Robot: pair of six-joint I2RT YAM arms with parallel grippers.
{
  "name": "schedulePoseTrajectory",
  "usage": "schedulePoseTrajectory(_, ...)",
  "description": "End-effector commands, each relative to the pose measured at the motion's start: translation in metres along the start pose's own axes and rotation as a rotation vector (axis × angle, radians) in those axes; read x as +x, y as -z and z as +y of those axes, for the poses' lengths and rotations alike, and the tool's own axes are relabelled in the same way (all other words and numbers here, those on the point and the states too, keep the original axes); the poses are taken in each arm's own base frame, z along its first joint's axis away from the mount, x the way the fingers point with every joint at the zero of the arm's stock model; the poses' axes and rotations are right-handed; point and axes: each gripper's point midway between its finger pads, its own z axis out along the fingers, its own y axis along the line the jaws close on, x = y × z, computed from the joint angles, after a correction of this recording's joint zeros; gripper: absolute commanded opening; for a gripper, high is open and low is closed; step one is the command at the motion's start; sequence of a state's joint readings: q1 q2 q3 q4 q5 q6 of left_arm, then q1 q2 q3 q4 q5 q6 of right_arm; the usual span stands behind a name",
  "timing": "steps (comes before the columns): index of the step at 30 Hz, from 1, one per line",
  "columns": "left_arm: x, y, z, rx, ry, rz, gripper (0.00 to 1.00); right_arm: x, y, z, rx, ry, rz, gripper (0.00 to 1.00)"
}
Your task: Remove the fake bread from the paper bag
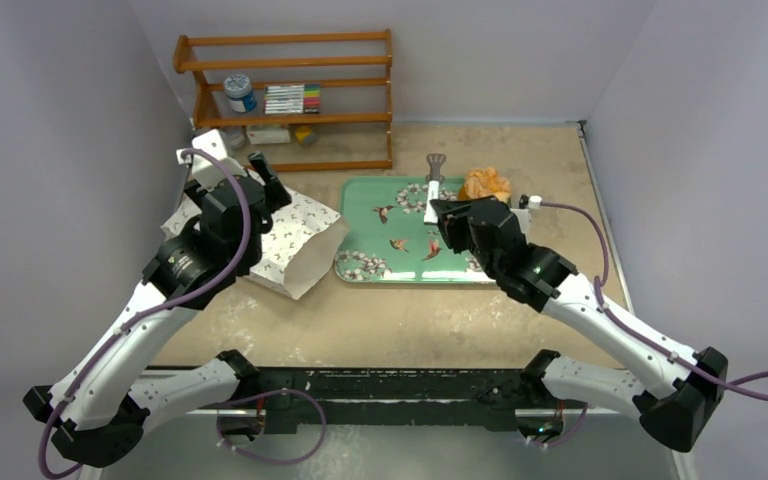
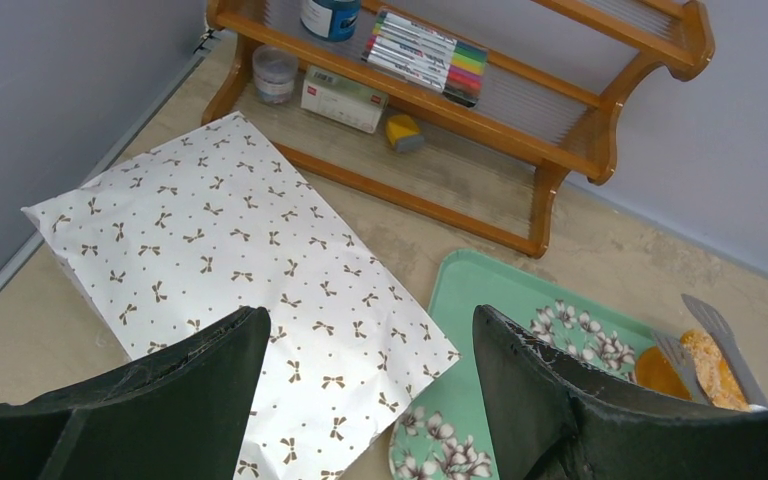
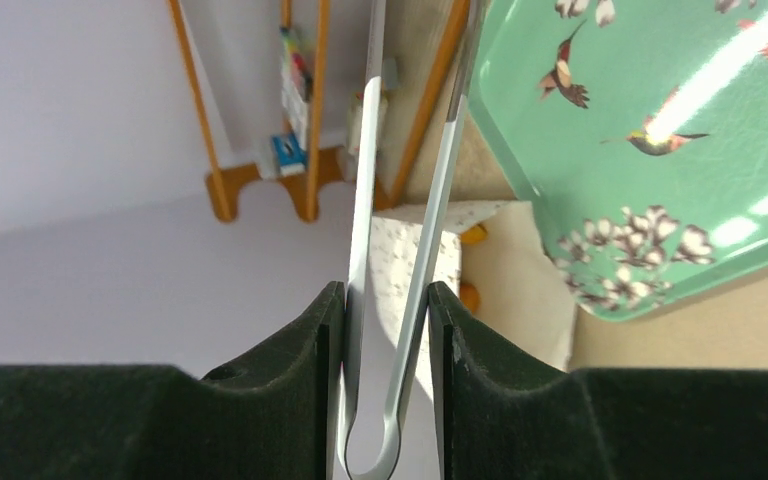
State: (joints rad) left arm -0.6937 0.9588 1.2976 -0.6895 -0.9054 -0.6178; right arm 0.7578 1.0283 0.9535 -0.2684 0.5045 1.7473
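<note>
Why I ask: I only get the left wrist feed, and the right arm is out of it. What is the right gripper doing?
Observer: The right gripper is closed on metal tongs, pinching their two arms near the looped end.
Operator: I see only the bag's printed top. Is any bread inside?
Observer: The right wrist view looks into the mouth of the paper bag and shows orange pieces against the tan inside. They are probably bread, but too little of them shows to be sure.

No text reads clearly; the small box (image 2: 345,98) perhaps bears a logo.
</note>
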Motion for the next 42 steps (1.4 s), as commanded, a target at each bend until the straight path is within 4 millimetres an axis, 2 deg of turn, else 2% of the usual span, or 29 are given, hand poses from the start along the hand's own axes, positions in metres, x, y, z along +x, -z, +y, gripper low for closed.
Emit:
schedulePoseTrajectory(1, -0.010, 0.001, 0.003, -0.010, 0.045, -0.040, 0.75, 0.020, 0.011, 0.001, -0.067, 0.256, 0.086, 0.17)
schedulePoseTrajectory(3, -0.010, 0.000, 0.003, -0.010, 0.045, -0.041, 0.75, 0.026, 0.009, -0.016, -0.060, 0.375, 0.125, 0.13)
schedulePoseTrajectory(8, -0.013, 0.000, 0.001, -0.005, 0.044, -0.050, 0.75, 0.045, 0.004, -0.041, -0.067, 0.701, 0.231, 0.05)
schedulePoseTrajectory(13, -0.015, -0.001, -0.002, 0.003, 0.049, -0.057, 0.75, 0.053, -0.008, -0.078, 0.049, 0.981, 0.247, 0.01)
schedulePoseTrajectory(15, -0.014, -0.002, -0.003, 0.003, 0.050, -0.057, 0.75, 0.061, -0.009, -0.084, 0.080, 1.073, 0.243, 0.00)
schedulePoseTrajectory(19, -0.011, -0.004, -0.003, -0.002, 0.045, -0.058, 0.76, 0.069, -0.014, -0.120, 0.179, 1.207, 0.252, 0.00)
schedulePoseTrajectory(24, -0.011, -0.006, -0.005, 0.000, 0.040, -0.061, 0.76, 0.067, -0.014, -0.162, 0.302, 1.270, 0.234, 0.00)
schedulePoseTrajectory(32, -0.010, -0.007, -0.009, 0.010, 0.040, -0.054, 0.76, 0.063, -0.018, -0.214, 0.477, 1.343, 0.200, 0.00)
schedulePoseTrajectory(34, -0.010, -0.007, -0.009, 0.007, 0.041, -0.056, 0.76, 0.062, -0.016, -0.223, 0.504, 1.357, 0.189, 0.01)
schedulePoseTrajectory(38, -0.009, -0.008, -0.009, 0.007, 0.039, -0.055, 0.76, 0.056, -0.013, -0.239, 0.533, 1.361, 0.189, 0.08)
schedulePoseTrajectory(42, -0.007, -0.009, -0.012, 0.012, 0.038, -0.049, 0.76, 0.056, -0.010, -0.233, 0.516, 1.349, 0.177, 0.23)
